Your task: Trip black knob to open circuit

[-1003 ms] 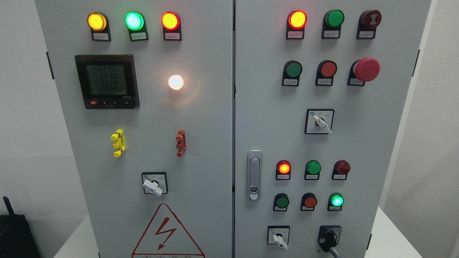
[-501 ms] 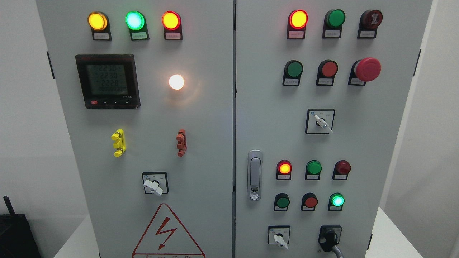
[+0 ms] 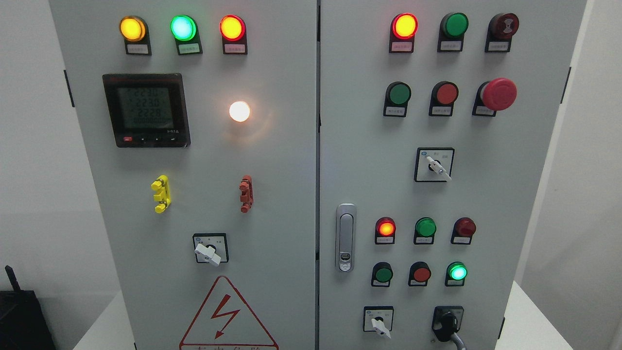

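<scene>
While no hand shows, grey cabinet (image 3: pixel 291 170) doors closed, black knob (image 3: pixel 446 324) at lower right.

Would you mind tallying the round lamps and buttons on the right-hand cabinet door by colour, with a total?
Red: 7, including the lit lamp at top left and the mushroom button.
Green: 5, including the lit one in the bottom row.
Total: 12.
The black knob and the white selector switches are not counted.
</scene>
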Action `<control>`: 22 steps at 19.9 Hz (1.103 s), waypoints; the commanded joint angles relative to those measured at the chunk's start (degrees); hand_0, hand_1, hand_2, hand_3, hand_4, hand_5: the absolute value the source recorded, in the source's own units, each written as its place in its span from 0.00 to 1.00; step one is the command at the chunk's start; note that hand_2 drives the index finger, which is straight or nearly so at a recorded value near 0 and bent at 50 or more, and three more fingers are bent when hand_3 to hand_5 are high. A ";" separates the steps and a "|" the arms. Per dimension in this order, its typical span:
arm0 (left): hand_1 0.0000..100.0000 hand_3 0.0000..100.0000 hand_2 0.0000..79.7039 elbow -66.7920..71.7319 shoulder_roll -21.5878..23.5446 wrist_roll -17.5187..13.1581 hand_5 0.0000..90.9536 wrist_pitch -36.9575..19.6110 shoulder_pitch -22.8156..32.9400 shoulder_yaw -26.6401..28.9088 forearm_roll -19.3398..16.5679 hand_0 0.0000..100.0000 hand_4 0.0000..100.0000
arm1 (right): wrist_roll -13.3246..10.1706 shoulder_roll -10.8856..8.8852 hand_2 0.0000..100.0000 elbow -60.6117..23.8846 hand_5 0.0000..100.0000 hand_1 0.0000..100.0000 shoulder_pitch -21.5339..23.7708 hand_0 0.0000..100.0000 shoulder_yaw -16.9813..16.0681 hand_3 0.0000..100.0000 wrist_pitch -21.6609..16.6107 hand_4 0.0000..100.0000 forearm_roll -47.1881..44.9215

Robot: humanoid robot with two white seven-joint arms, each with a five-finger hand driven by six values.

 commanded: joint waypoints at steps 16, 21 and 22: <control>0.39 0.00 0.00 -1.43 0.00 0.00 0.00 0.00 0.00 0.00 0.00 0.12 0.00 | -0.10 -0.10 0.07 -0.07 0.97 0.00 0.37 0.00 1.06 1.00 -0.02 1.00 0.07; 0.39 0.00 0.00 -1.52 0.00 0.00 0.00 0.00 0.00 0.00 0.00 0.12 0.00 | -0.02 -0.37 0.07 -0.07 0.96 0.00 0.37 0.00 0.88 1.00 -0.02 1.00 0.16; 0.39 0.00 0.00 -1.43 0.00 0.00 0.00 0.00 0.00 0.00 0.00 0.12 0.00 | -0.02 -0.46 0.07 -0.07 0.96 0.00 0.37 0.00 0.62 1.00 -0.02 1.00 0.16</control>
